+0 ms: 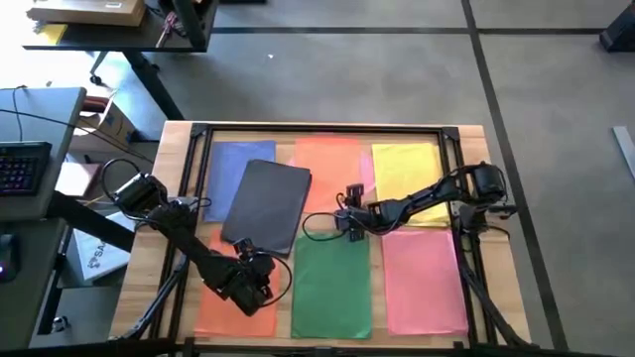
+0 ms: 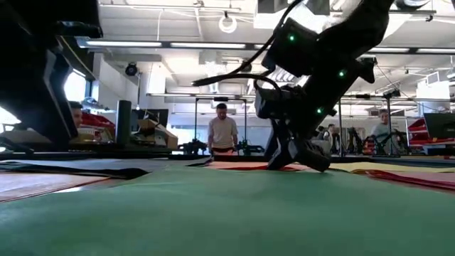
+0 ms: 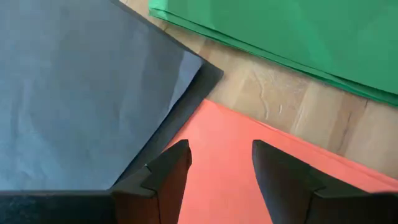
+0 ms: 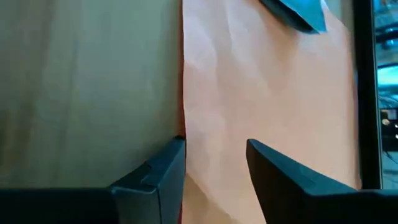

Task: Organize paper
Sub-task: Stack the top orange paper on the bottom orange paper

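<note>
Coloured paper lies flat on the wooden table: blue [image 1: 230, 164], orange [image 1: 327, 164] and yellow [image 1: 405, 177] sheets at the far side, and orange [image 1: 223, 307], green [image 1: 332, 283] and pink [image 1: 425, 278] sheets at the near side. A dark grey sheet [image 1: 266, 203] lies askew across the blue one. Its near corner [image 3: 208, 71] overlaps the near orange sheet [image 3: 249, 143]. My left gripper [image 3: 221, 165] is open over that orange sheet, beside the grey corner. My right gripper [image 4: 216, 158] is open, low at the far orange sheet's near edge [image 4: 182, 112]. My right gripper [image 2: 291, 160] slants down from the table's right side, with one finger [image 4: 155, 171] at the far orange sheet's near edge and the other [image 4: 280, 171] over the sheet. The sheet lies flat. I cannot tell whether the fingertips touch it.
Black frame rails [image 1: 317, 129] run along the table's far and side edges. A strip of bare wood [image 3: 280, 99] separates the green and near orange sheets. A desk with a keyboard [image 1: 22, 169] stands off the table's left. People [image 2: 223, 131] stand in the room beyond.
</note>
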`<act>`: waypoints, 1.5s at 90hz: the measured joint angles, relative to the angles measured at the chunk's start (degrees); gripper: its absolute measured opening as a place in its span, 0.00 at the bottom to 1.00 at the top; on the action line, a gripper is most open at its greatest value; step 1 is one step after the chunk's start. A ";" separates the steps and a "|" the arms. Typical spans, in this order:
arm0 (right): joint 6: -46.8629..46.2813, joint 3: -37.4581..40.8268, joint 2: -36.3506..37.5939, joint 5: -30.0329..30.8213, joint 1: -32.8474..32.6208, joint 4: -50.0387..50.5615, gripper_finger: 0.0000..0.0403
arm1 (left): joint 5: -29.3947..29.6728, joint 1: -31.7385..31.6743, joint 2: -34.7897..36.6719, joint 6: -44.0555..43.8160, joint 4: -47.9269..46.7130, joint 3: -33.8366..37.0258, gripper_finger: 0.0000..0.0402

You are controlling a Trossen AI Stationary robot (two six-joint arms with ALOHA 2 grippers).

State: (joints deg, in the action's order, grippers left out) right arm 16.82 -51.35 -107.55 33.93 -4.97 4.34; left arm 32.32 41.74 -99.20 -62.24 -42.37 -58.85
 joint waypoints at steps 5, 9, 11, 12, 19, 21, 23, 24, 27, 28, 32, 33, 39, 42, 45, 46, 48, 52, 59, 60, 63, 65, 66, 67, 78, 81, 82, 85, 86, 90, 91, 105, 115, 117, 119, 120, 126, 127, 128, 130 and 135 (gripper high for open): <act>0.15 0.03 -0.02 0.00 0.09 0.00 0.33 | 0.02 0.00 0.00 0.36 0.00 0.00 0.41; 0.20 0.04 -0.02 -0.02 0.12 0.08 0.31 | 0.05 0.00 0.00 0.80 0.08 0.00 0.41; 0.20 0.06 -0.02 -0.09 0.17 0.10 0.30 | 0.06 0.00 0.00 0.94 0.13 0.00 0.41; 0.20 0.06 -0.02 -0.18 0.21 0.11 0.29 | 0.07 0.00 0.00 0.95 0.14 0.00 0.41; 0.17 0.07 -0.02 -1.79 0.69 0.11 0.24 | 0.42 0.00 0.00 1.01 0.24 0.00 0.41; 0.14 0.07 -0.02 -2.25 0.88 0.11 0.22 | 0.64 0.00 0.00 1.01 0.24 0.00 0.41; 0.03 0.07 -0.02 -2.59 1.04 0.11 0.20 | 0.88 0.00 0.00 1.06 0.23 0.00 0.41; -0.03 0.07 -0.02 -2.71 1.15 0.10 0.19 | 1.02 0.00 0.00 1.13 0.24 0.00 0.41; -0.08 0.07 -0.02 -3.01 1.45 0.09 0.15 | 1.30 -0.01 0.00 1.47 0.32 0.00 0.41; -0.11 0.07 -0.02 -3.07 1.56 0.09 0.14 | 1.34 -0.02 0.00 1.52 0.37 0.00 0.41; -0.20 0.07 -0.02 -3.53 2.09 0.09 0.09 | 1.49 -0.02 0.00 2.18 0.53 0.00 0.41; -0.21 0.08 -0.02 -3.72 2.25 0.09 0.08 | 1.52 -0.02 0.00 2.32 0.58 0.00 0.41; -0.22 0.09 -0.02 -5.33 3.04 0.09 0.02 | 2.05 -0.04 0.00 3.44 1.10 0.00 0.41; -0.25 0.09 0.00 -6.50 3.30 0.09 0.01 | 2.82 -0.08 0.00 4.24 1.73 0.00 0.41; -0.36 0.09 0.05 -7.77 3.50 0.06 0.01 | 3.97 -0.09 0.00 5.23 2.45 0.00 0.41; -0.45 0.09 0.07 -8.18 3.54 0.04 0.01 | 4.44 -0.09 0.00 5.62 2.66 0.00 0.41; -0.73 0.09 0.11 -9.08 3.61 0.05 0.01 | 5.47 -0.09 0.00 6.18 3.03 0.00 0.41; -1.58 0.07 0.23 -10.81 3.68 0.10 0.00 | 7.99 -0.09 0.00 7.50 3.79 0.00 0.41; -3.22 0.02 0.35 -12.66 3.42 0.56 0.00 | 12.80 -0.14 0.00 9.95 5.22 0.00 0.41; -3.55 0.02 0.47 -12.89 3.34 0.75 0.00 | 13.51 -0.20 0.00 10.36 5.41 0.00 0.41; -4.48 0.02 0.85 -13.87 3.07 1.32 0.00 | 15.32 -0.41 0.00 11.78 6.10 0.00 0.41; -5.04 0.00 1.19 -15.18 2.89 1.64 0.00 | 16.30 -0.61 0.00 12.71 6.59 0.00 0.41; -5.33 -0.02 1.38 -15.98 2.76 1.94 0.00 | 16.72 -0.73 0.00 13.24 6.85 0.00 0.41; -5.50 -0.01 1.59 -16.50 2.58 2.23 0.00 | 17.11 -0.86 0.00 13.79 7.13 0.00 0.41; -6.46 0.31 5.34 -20.62 0.67 5.99 0.00 | 17.64 -3.58 -0.02 20.77 10.88 0.00 0.41; -6.53 0.35 6.57 -21.68 0.31 6.31 0.00 | 17.71 -4.48 -0.02 23.00 12.16 0.02 0.41; -6.70 0.34 7.08 -22.01 0.19 6.20 0.00 | 17.72 -4.77 -0.02 23.80 12.57 0.02 0.41; -7.36 0.30 8.54 -22.96 -0.13 5.85 0.00 | 17.77 -5.73 -0.02 26.33 13.92 0.02 0.41; -7.71 0.29 9.09 -23.35 -0.25 5.80 0.00 | 17.76 -6.05 -0.02 27.14 14.41 0.02 0.41; -8.62 0.25 10.94 -24.13 -0.57 6.14 0.00 | 17.41 -7.44 -0.02 30.86 16.45 0.02 0.41; -8.83 0.24 11.34 -24.19 -0.66 6.24 0.00 | 17.21 -7.80 -0.02 31.74 16.92 0.02 0.41; -9.93 0.24 16.11 -23.30 -2.93 8.06 0.00 | 13.57 -12.59 -0.02 43.63 24.56 0.02 0.41; -11.32 0.20 18.49 -21.57 -4.34 8.76 0.00 | 12.23 -15.31 -0.02 51.94 30.46 0.03 0.41; -11.67 0.20 18.82 -20.83 -4.67 8.93 0.00 | 11.79 -15.81 -0.02 53.64 31.76 0.02 0.41; -11.87 0.20 19.08 -20.18 -4.99 9.10 0.00 | 11.27 -16.34 -0.02 55.09 32.96 0.05 0.41; -11.88 0.20 19.18 -19.85 -5.14 9.21 0.00 | 10.99 -16.67 -0.02 55.72 33.63 0.08 0.41; -12.12 0.20 19.88 -17.52 -6.01 9.85 0.00 | 8.43 -18.54 -0.02 59.08 39.16 1.21 0.41; -12.16 0.20 19.92 -17.09 -6.16 9.92 0.00 | 7.85 -18.87 -0.02 59.64 40.12 1.48 0.41; -12.29 0.20 19.94 -16.60 -6.32 9.97 0.00 | 7.19 -19.19 -0.02 60.21 41.08 1.76 0.41; -12.59 0.17 19.98 -15.69 -6.51 10.01 0.00 | 5.80 -19.86 -0.02 61.29 42.96 2.32 0.41; -13.40 0.17 19.96 -14.08 -7.13 10.32 0.00 | 2.44 -21.51 -0.07 63.77 46.80 3.60 0.41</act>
State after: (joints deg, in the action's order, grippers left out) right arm 3.42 -51.18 -87.59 19.86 -12.10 14.65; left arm 34.75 20.23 -99.26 1.53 4.43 -55.25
